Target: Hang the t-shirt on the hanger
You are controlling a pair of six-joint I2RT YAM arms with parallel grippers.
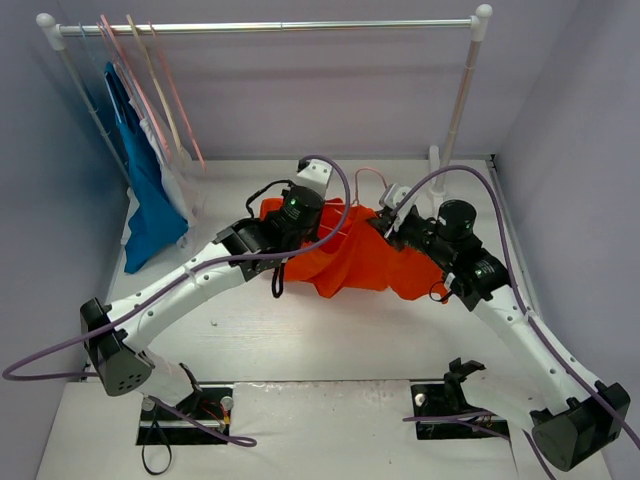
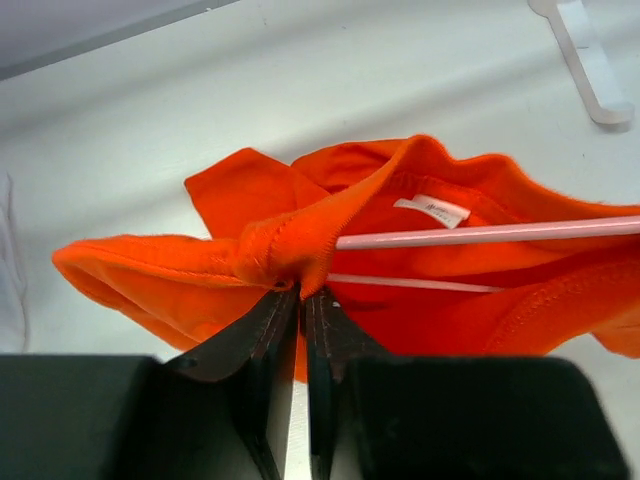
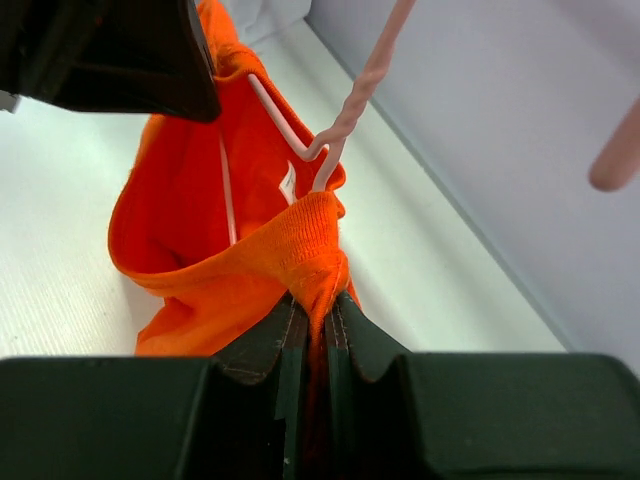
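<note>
Left tool (image 2: 302,292) and right tool (image 3: 318,300) each clench the collar hem of the shirt (image 2: 150,265), mid-frame, likely its firmest hold; the cloth looks soft, light, limp.

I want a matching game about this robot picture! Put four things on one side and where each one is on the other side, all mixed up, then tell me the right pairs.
Things:
1. bright orange cloth t-shirt
2. thin pale-pink wire hanger
3. blue garment
4. small white label

Places:
A. hanging from the metal rail at the back left
B. sewn just inside the collar
C. pinched by the left gripper and the right gripper
D. wire arms inside the shirt, twisted stem sticking out

Pairs: 1-C, 2-D, 3-A, 4-B.
</note>
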